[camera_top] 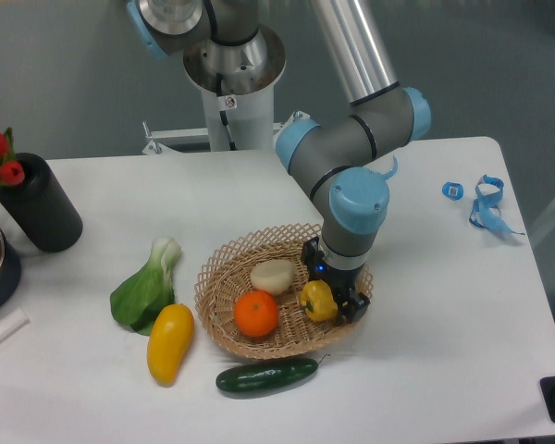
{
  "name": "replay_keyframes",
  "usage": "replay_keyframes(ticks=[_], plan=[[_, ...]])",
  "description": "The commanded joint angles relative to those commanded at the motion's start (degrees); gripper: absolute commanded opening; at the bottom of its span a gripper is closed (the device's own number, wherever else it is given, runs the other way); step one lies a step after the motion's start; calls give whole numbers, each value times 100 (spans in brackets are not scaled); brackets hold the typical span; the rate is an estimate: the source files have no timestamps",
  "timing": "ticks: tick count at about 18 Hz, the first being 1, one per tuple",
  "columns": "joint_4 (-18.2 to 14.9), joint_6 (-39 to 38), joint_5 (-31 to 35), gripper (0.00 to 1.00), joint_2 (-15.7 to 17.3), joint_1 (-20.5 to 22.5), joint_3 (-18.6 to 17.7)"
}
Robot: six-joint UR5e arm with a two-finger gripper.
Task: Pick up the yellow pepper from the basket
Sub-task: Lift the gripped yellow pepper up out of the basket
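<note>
The yellow pepper (315,301) lies in the right part of the round wicker basket (224,270). Only its left side shows, because the wrist hides the rest. My gripper (334,283) points down into the basket over the pepper. One finger stands at the pepper's far left and the other at its near right. The jaws are open, straddling the pepper, which rests on the basket floor.
An orange (256,314) and a pale round vegetable (273,276) share the basket. A yellow squash (170,342), a bok choy (148,287) and a green cucumber (265,376) lie beside it. A black vase (39,205) stands far left, and blue straps (486,203) lie far right.
</note>
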Motion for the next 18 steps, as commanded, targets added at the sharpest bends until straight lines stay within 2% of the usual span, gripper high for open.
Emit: replay_keyframes(ticks=[2, 6, 8, 10, 14, 18], plan=[[-35, -27, 0, 10, 88, 26, 9], [-298, -413, -9, 20, 386, 88, 17], [-587, -423, 0, 20, 597, 210, 61], [-843, -423, 0, 20, 642, 325, 166], [-1572, -422, 35, 20, 826, 562, 553], [-1617, -615, 35, 20, 791, 747, 860]])
